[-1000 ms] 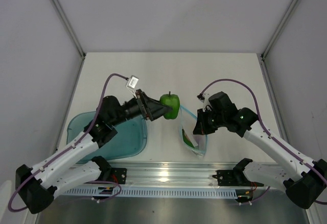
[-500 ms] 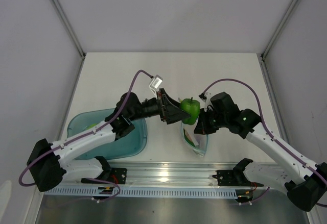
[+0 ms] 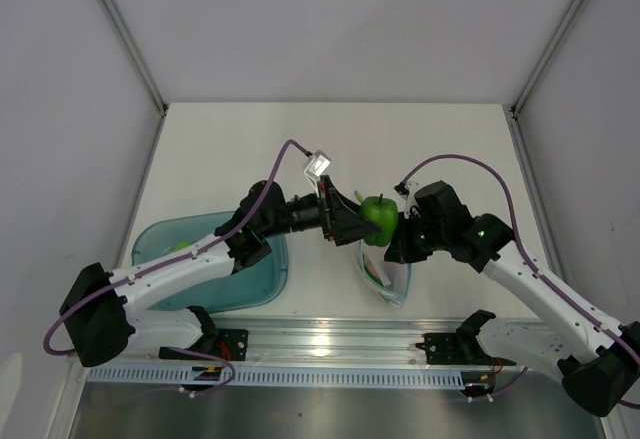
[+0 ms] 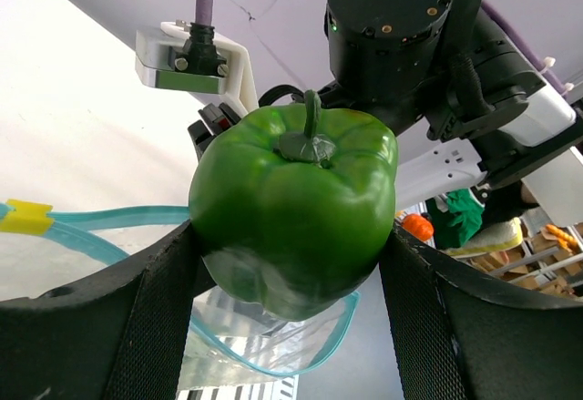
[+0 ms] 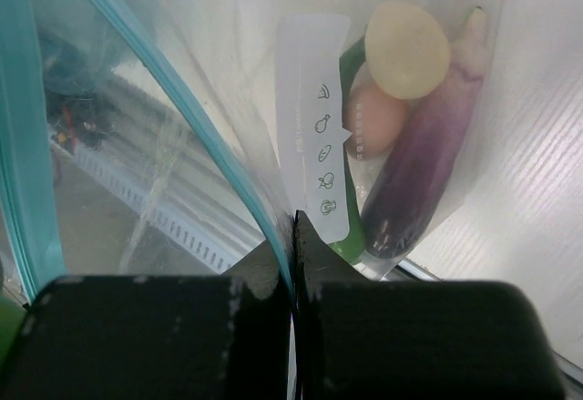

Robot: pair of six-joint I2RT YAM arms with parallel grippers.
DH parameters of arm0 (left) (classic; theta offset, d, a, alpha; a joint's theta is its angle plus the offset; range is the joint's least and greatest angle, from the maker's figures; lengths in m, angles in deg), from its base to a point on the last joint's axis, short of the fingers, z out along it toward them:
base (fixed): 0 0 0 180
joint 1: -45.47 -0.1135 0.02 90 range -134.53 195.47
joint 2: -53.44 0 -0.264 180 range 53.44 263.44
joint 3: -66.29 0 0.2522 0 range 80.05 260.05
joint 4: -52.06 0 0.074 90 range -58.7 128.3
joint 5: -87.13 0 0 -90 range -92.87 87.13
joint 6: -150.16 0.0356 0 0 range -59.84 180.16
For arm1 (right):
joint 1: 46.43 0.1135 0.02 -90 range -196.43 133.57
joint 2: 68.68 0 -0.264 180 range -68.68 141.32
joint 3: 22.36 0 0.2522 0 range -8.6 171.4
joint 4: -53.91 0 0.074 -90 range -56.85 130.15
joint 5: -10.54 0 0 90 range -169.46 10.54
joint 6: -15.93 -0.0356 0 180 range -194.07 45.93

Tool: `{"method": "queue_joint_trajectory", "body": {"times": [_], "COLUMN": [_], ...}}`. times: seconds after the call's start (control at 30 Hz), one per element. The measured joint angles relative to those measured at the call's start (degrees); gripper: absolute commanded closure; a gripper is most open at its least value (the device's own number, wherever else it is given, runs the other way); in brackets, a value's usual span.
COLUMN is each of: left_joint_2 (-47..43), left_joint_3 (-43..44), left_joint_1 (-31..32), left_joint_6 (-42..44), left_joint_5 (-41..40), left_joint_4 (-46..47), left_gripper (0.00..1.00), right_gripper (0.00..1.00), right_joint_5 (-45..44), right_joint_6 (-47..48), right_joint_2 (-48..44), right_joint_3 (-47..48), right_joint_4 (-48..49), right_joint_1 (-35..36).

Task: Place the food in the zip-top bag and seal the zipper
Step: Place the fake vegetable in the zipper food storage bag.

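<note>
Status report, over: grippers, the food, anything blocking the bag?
Left gripper shut on green pepper, over zip-top bag mouth. Right gripper pinching bag rim, mouth open. Eggplant already inside. No blockage seen.

White table (image 3: pixel 250 149) bounded by plain pale walls (image 3: pixel 330 29) at far, left and right edges; aluminium rail (image 3: pixel 330 337) runs along near edge.

Bright, even overhead light, soft shadows under the arms (image 3: pixel 180 269). Sheen on pepper (image 4: pixel 291 209) and bag (image 5: pixel 164 99); right wrist foreground blurred.
</note>
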Motion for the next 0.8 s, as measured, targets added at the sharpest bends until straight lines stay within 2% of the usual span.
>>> {"method": "queue_joint_trajectory", "body": {"times": [0.33, 0.67, 0.8], "left_joint_2": [0.00, 1.73, 1.73], "left_joint_3": [-0.52, -7.67, -8.02], "left_joint_1": [2.21, 3.96, 4.68], "left_joint_6": [3.15, 4.00, 4.68], "left_joint_5": [-2.95, -7.08, -8.98], "left_joint_4": [-2.47, -6.27, -8.28], "left_gripper": [0.99, 0.99, 0.99], "right_gripper": [1.00, 1.00, 1.00], "right_joint_5": [-2.19, -2.58, -2.58], "right_joint_6": [-0.46, -0.66, -0.68], "right_joint_2": [-0.26, -2.27, -2.29], "right_joint_3": [0.11, 2.62, 2.62], "right_joint_4": [-1.62, -0.48, -0.31], "right_joint_1": [-0.31, -0.50, -0.50]}}
